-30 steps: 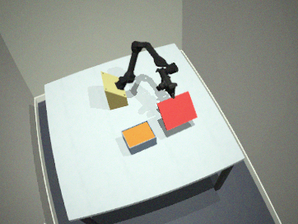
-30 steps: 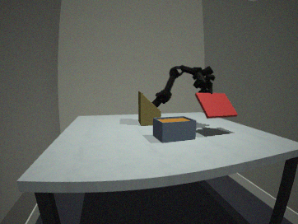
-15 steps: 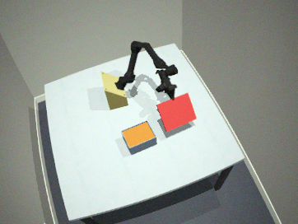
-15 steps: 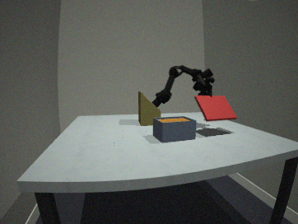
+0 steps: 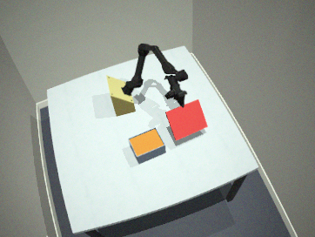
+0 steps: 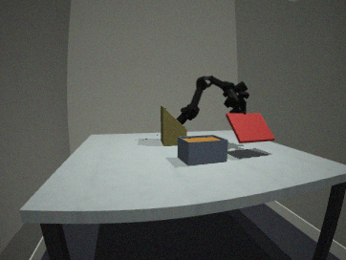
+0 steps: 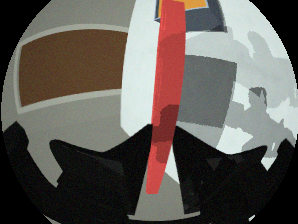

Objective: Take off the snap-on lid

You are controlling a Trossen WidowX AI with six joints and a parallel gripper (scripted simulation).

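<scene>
The red lid (image 5: 187, 118) is off the storage box (image 6: 202, 149) and hangs in the air to one side of it, pinched by one edge in the arm's jaws (image 5: 182, 104). They are clenched on that rim, and the wrist view shows the lid edge-on as a thin red strip (image 7: 164, 96) running away from the dark fingers. From the exterior view it tilts, its far edge dropping toward the table (image 6: 119, 182), with its shadow lying on the table just beside the box.

It looks like a thin, stiff panel: it holds its flat shape though gripped at one edge only, with no sag that I can see. I'd guess it is light, but held this way its whole width acts as a lever on the grip, so it could pivot or slip if swung quickly. The edge hold seems the sensible place, since the face is too broad to span.

The box sits open, its orange inside (image 5: 146, 142) showing. A yellowish wedge (image 5: 120, 101) stands well apart, by the arm's base.
</scene>
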